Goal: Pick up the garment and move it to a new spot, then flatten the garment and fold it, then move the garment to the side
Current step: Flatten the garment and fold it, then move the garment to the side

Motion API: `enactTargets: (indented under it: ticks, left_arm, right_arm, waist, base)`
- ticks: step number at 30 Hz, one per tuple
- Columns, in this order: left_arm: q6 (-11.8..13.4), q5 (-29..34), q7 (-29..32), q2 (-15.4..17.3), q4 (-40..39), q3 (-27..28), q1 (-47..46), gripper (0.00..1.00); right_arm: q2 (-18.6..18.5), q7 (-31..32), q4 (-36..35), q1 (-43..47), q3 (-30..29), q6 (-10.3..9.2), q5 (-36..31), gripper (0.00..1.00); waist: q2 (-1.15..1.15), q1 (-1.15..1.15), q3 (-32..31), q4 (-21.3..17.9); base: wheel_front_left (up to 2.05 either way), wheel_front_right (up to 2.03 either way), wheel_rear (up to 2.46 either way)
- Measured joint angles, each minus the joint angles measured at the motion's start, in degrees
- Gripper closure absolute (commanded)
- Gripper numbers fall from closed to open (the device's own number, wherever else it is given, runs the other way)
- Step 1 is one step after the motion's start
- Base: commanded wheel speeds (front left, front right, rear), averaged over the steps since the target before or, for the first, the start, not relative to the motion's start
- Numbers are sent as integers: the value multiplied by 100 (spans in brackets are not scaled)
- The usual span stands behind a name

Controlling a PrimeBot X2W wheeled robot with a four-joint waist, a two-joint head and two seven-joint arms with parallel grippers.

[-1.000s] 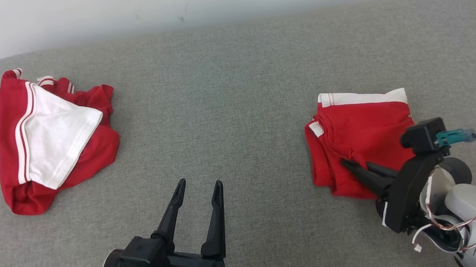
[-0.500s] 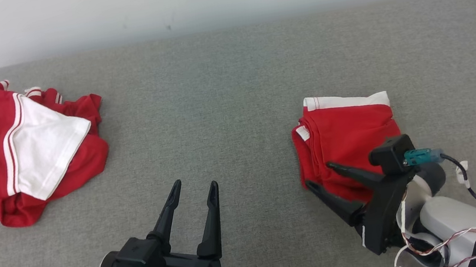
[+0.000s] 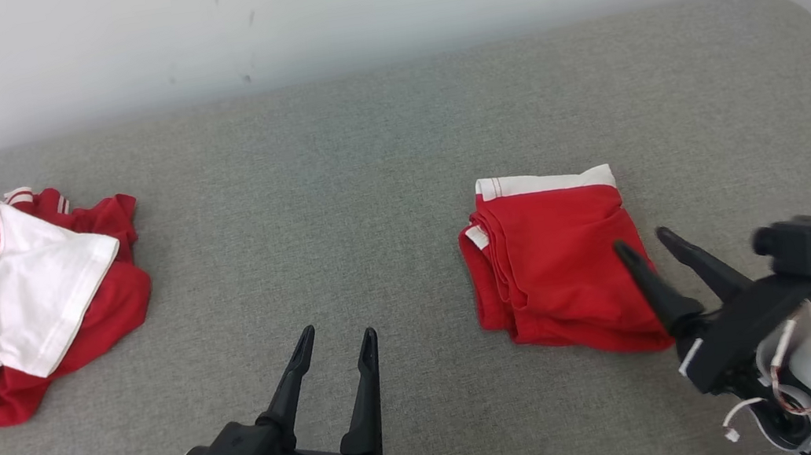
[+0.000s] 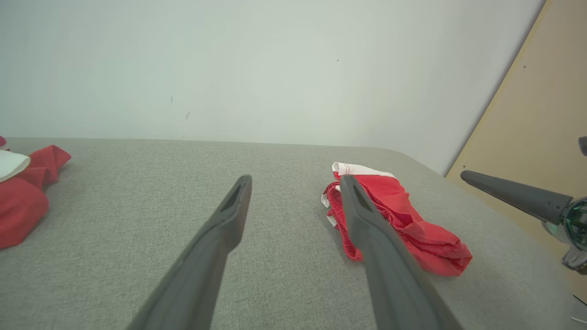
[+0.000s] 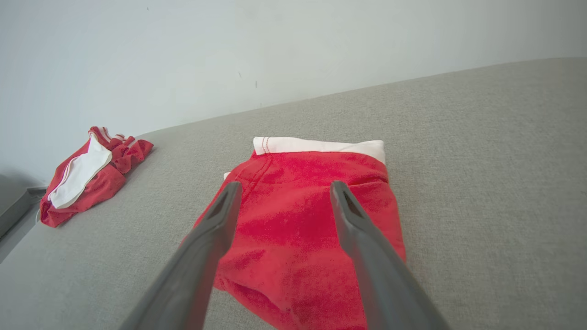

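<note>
Folded red cloth garment w/ a white band [image 3: 562, 269] lies flat on the grey fabric-covered desk [image 3: 379, 152], right at the right jaws. Band edge is on the far side from those jaws, and a small white tag sticks out at the garment's left edge. In the right wrist view the garment [image 5: 284, 220] fills the gap between the two dark fingers [image 5: 202, 256] and runs out ahead of their tips. In the head view one finger [image 3: 652, 288] overlaps the garment's near right corner. Can't tell if the tips touch the cloth. Right jaws are fully parted and hold nothing.

Left jaws are also parted, nothing between the fingers [image 3: 292, 378], which sit over bare desk. From the left wrist view the garment [image 4: 403, 220] is ahead & to the right of them, partly behind one finger, not touching.

A crumpled red-and-white cloth garment w/ striped trim [image 3: 34, 295] sits well apart, far to the left of both jaws near the desk's left edge. A pale wall [image 3: 374, 2] runs behind the desk.
</note>
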Motion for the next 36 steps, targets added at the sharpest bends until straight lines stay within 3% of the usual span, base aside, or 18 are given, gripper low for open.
enactTargets:
  ticks: [8,20,36]
  left_arm:
    - [-7,34,0,3,-46,-97,-2,0]
    - [-8,70,0,12,-57,-118,-26,0]
    - [-59,77,8,-18,-33,-232,-229,0]
  right_arm:
    - [205,-235,401,758,-939,45,1616,0]
    - [840,234,914,976,-1495,298,3128,0]
    - [1117,839,1534,622,-1792,392,3832,0]
  waist:
    - [0,0,69,-54]
    - [0,1,239,17]
    - [0,1,448,285]
  base:
    - [0,0,0]
    - [0,0,0]
    - [0,0,0]
